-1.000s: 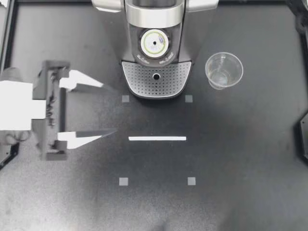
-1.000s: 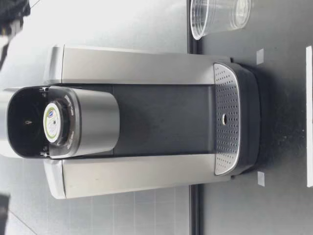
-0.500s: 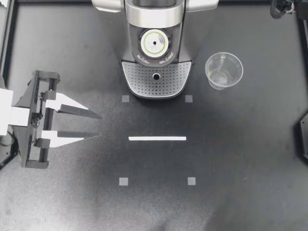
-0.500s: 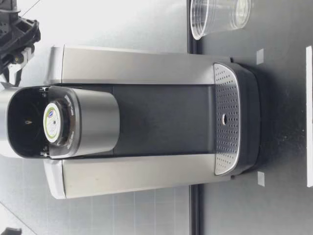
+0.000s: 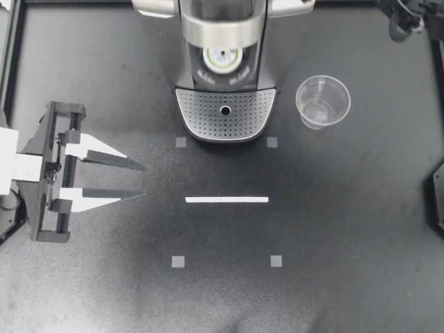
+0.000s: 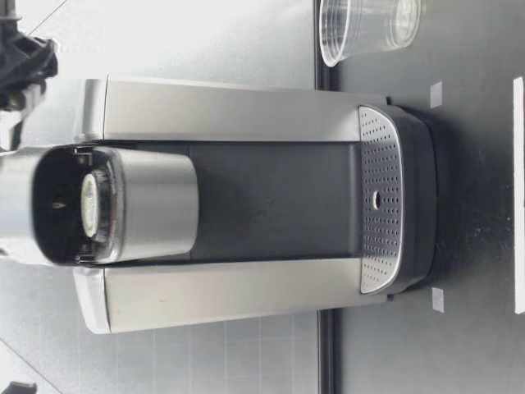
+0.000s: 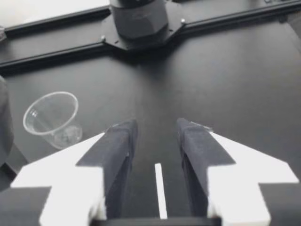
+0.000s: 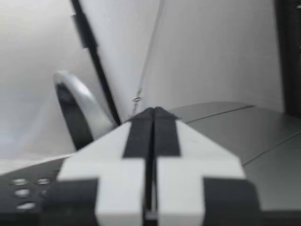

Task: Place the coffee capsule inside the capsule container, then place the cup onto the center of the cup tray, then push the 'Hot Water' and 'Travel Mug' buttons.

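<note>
**Top view.** Left gripper [image 5: 144, 180] is held over the table [image 5: 347, 277]. Its fingers [image 5: 114, 198] stand a moderate gap apart with nothing between them. A white strip [image 5: 227, 200] lies on the table just ahead of its tips. The machine [image 5: 156, 7] stands farther ahead and off to one side. The cup [image 5: 322, 102] stands upright on the table beyond the machine, well apart from this gripper and just beside the tray [image 5: 225, 114], not on it. The capsule [image 5: 220, 59] sits in the holder [image 5: 239, 69], with the lid [image 5: 222, 31] tilted part-way over it. The right arm [image 5: 404, 17] shows only at the far corner, behind the cup.

**Left wrist view.** The strip [image 7: 160, 193] runs under the gap between the parted fingers. The cup [image 7: 51, 117] lies ahead of the gripper, outside one finger.

**Low view.** The capsule [image 6: 89, 205] is seen nearly edge-on in the holder, high above the tray [image 6: 379, 197]. The cup [image 6: 369, 25] stands beside the machine. A dark part of an arm [image 6: 20, 66] shows near the machine's top.

**Right wrist view.** Right gripper [image 8: 153, 113] has its fingers pressed flat together, gripping nothing. The machine's silver top [image 8: 225, 132] lies under it, and a curved handle [image 8: 75, 108] stands ahead and to one side. Whether the tips touch the machine cannot be told
</note>
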Controlling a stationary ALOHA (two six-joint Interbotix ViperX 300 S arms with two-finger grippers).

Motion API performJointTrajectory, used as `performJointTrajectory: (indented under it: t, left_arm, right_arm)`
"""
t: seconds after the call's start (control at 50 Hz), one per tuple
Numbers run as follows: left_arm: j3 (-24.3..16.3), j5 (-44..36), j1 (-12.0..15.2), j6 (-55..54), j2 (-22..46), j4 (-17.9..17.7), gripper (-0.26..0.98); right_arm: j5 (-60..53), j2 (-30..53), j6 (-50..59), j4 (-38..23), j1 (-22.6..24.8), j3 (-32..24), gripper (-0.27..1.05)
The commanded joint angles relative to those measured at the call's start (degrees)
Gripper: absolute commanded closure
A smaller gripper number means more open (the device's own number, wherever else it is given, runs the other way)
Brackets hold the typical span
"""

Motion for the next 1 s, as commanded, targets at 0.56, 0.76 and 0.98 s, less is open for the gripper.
performJointTrajectory:
  t: [0.56,0.76,0.98]
  left_arm:
    - [-1.23,-0.35,0.00,0.00,-0.44,-0.09,0.38]
    - [-1.05,-0.35,0.00,0.00,-0.44,-0.09,0.38]
    - [-0.79,-0.35,0.00,0.00,-0.44,-0.09,0.38]
  right_arm:
    - [-0.09,-6.24,0.44,0.00,9.14,7.56,0.71]
    - [0.70,-5.98,0.53,0.09,10.81,8.88,0.71]
    - [1.67,-6.24,2.29,0.26,12.04,11.07,0.71]
